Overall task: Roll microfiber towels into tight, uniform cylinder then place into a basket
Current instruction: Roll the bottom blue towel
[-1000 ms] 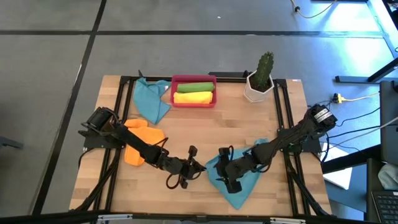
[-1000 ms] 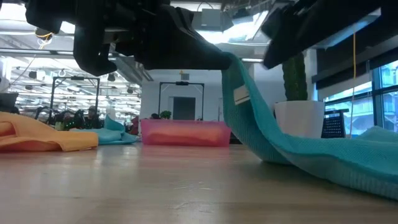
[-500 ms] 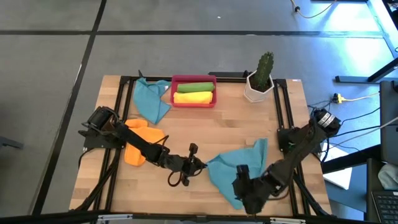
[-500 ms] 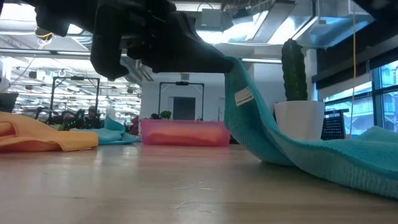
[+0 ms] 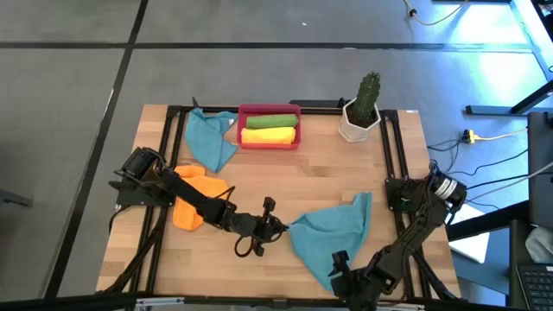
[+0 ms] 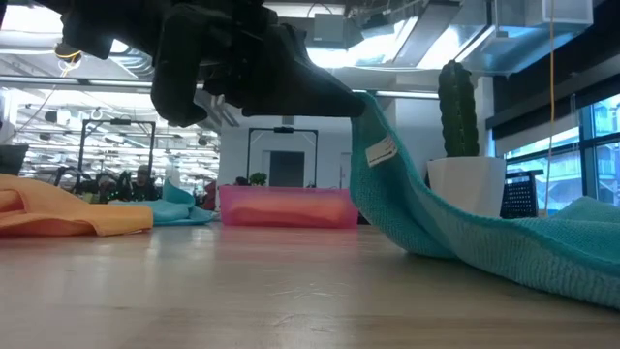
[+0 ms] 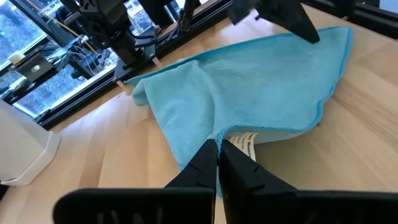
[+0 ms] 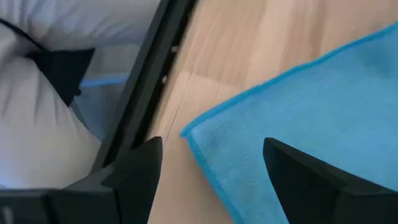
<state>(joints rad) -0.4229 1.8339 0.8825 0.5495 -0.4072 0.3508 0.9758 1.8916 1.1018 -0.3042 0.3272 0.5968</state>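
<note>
We are pinching the left corner of the teal towel [image 5: 333, 238] with our left gripper [image 5: 281, 230], whose dark fingers are clamping shut on the nubby microfiber edge near the middle of the wooden table [image 5: 259, 181]. The low view is showing what the overhead one is hiding: that corner is riding lifted off the wood, its white care label [image 6: 380, 152] dangling, while the cloth is sloping down to the right and lying flat there. Our right gripper [image 5: 344, 275] is hovering at the near edge beside the towel's near corner, fingers spread wide and holding nothing. Far across the table, the red basket [image 5: 269, 111] is holding a green roll [image 5: 270, 121] and a yellow roll [image 5: 269, 136]; a second teal towel [image 5: 210, 138] and a crumpled orange towel [image 5: 192, 194] are lying at the left.
</note>
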